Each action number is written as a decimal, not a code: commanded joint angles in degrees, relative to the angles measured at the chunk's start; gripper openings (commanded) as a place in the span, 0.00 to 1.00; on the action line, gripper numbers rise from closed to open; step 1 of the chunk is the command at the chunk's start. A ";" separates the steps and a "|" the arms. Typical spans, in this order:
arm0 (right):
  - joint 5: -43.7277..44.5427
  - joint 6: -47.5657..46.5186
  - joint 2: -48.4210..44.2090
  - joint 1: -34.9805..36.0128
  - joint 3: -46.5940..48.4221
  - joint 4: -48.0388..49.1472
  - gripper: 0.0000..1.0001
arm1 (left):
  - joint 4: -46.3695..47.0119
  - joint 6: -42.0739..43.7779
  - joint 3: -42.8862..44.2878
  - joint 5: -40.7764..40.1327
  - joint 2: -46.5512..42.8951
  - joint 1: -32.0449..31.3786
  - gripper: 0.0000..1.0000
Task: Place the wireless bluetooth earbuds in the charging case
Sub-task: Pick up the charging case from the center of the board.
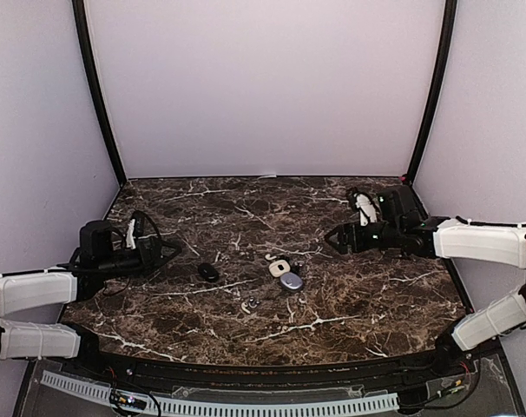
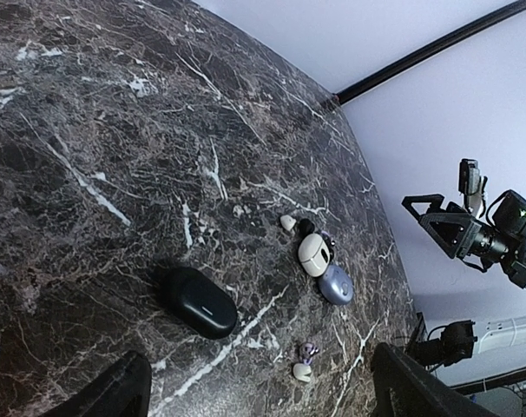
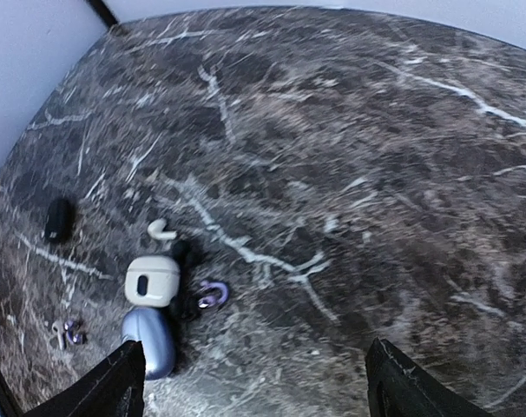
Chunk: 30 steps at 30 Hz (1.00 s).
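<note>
Ahead of the left fingers [image 2: 115, 393], spread wide and empty, lies a black oval case [image 2: 198, 301]; in front of the equally open right fingers [image 3: 115, 382] sit a white case [image 3: 152, 280], a lilac case [image 3: 150, 340] and tiny loose earbuds [image 3: 161, 229] on the brown marble table [image 3: 376, 130]. Each bud probably needs a centred, gentle pinch. No writing is legible.

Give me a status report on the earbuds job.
Left gripper open, empty. Right gripper open, empty. Earbuds loose on table near three cases. Nothing blocks them.
</note>
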 commanded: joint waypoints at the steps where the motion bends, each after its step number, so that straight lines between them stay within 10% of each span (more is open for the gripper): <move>1: 5.73 -3.91 2.11 8.81 1.52 -1.31 0.87 | 1.06 2.84 -0.93 -0.09 -0.44 -1.98 0.91; 13: 17.00 -7.14 14.70 25.66 8.75 -9.42 0.80 | 9.91 -0.42 -2.71 8.43 6.55 -3.58 0.90; 30: 20.41 -6.73 25.24 26.70 15.40 -10.75 0.66 | 6.99 0.50 -1.77 6.67 5.61 -3.60 0.91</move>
